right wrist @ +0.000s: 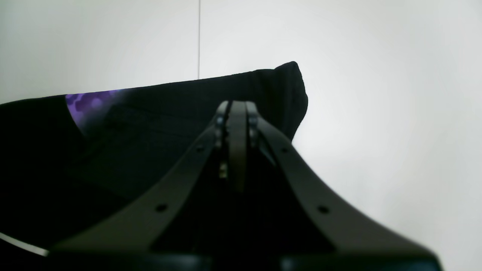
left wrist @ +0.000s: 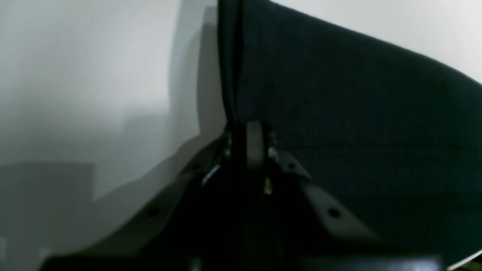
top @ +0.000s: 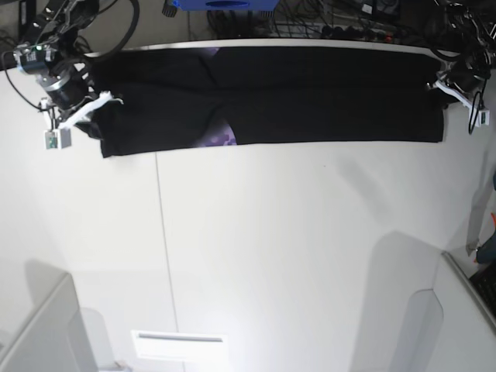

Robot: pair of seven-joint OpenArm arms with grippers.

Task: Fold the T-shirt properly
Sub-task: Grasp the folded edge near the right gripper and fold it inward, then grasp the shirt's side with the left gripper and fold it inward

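The black T-shirt (top: pixel 310 93) lies stretched in a long folded band along the far edge of the white table, with a bit of purple print (top: pixel 221 138) showing at its near edge. My left gripper (top: pixel 443 81) holds the band's right end. In the left wrist view its fingertips (left wrist: pixel 253 130) are shut on a fold of the black cloth (left wrist: pixel 357 113). My right gripper (top: pixel 97 105) holds the band's left end. In the right wrist view it (right wrist: pixel 237 109) is shut on the black cloth (right wrist: pixel 150 124), with purple print (right wrist: pixel 90 103) to the left.
The white table (top: pixel 271 248) has a seam (top: pixel 159 232) running front to back. A white label (top: pixel 180 345) lies near the front edge. Cables and a blue object (top: pixel 225 4) crowd the space behind the table. Grey panels (top: pixel 39 333) stand at both front corners.
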